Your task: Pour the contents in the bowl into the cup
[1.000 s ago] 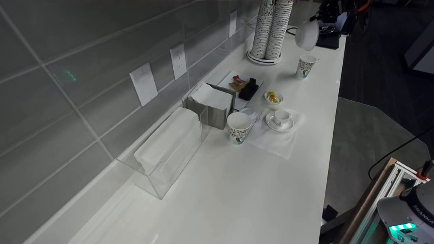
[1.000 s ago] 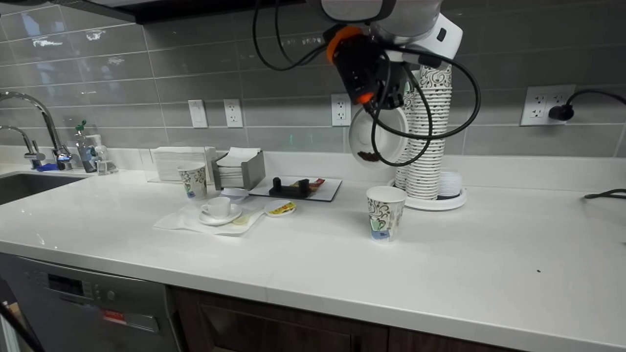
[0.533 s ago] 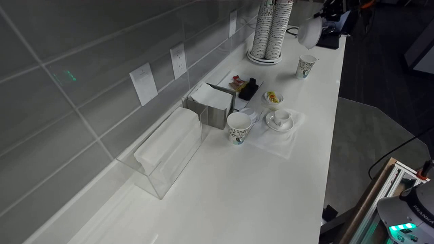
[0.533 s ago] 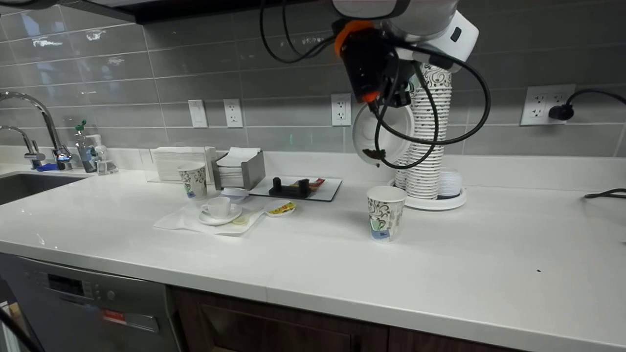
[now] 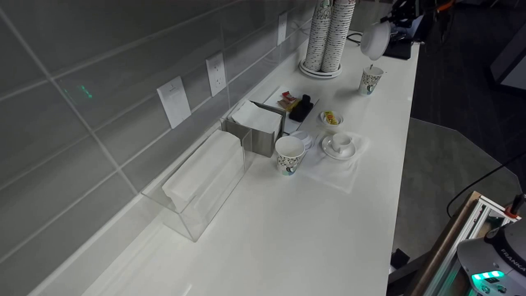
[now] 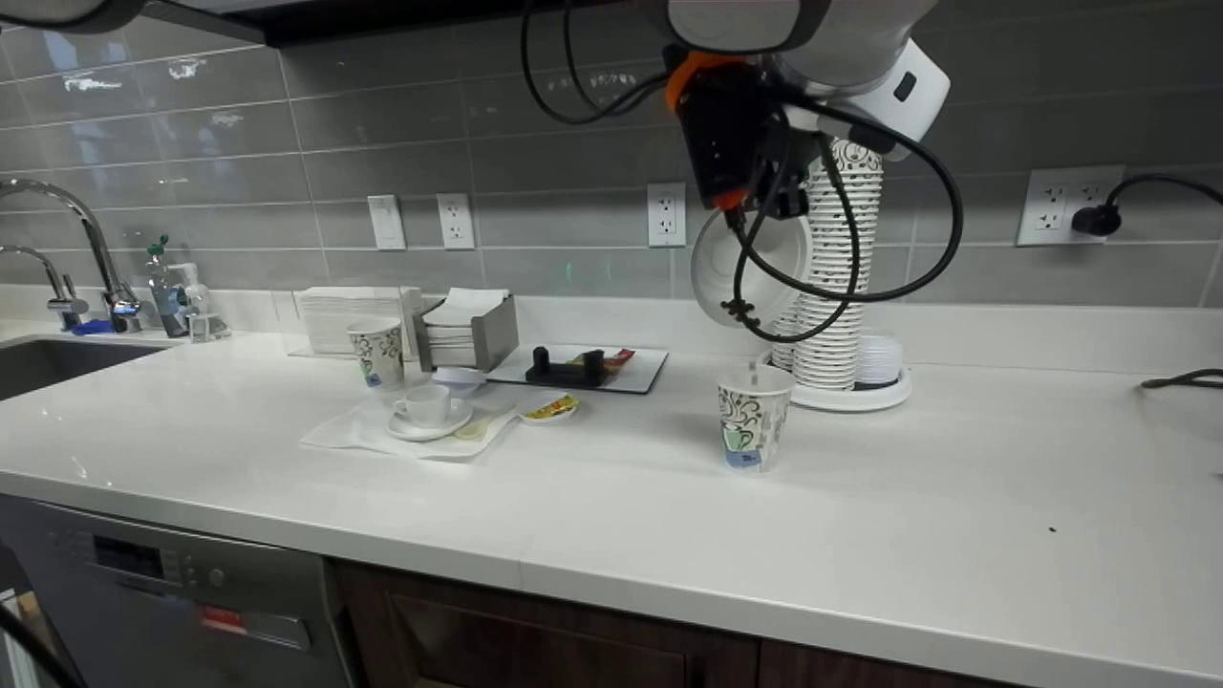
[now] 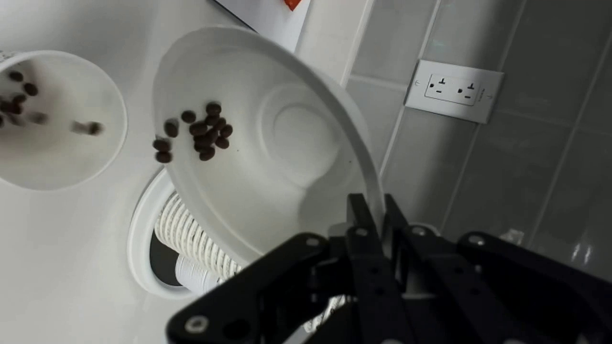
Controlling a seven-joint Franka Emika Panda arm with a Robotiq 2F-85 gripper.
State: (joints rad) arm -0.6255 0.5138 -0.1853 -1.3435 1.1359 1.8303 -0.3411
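White bowl (image 7: 260,160) in grip: clamps its rim between the fingers (image 7: 361,227) of the gripper (image 7: 377,210), holds it tipped above the patterned paper cup (image 6: 754,422), upright on the counter (image 6: 908,516). Carries brown beans (image 7: 206,133) down to the lowered lip, with more showing within the cup's mouth, partly blurred.

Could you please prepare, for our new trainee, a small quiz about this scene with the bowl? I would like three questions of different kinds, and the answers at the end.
1. Multiple choice: the pincer holds the bowl by: A) its base; B) its rim; C) a handle.
2. True or false: the bowl is level.
3. Open: what is falling from the bowl, and where to?

Key:
1. B, its rim.
2. False; it is steeply tilted.
3. Brown beans, into the paper cup below.
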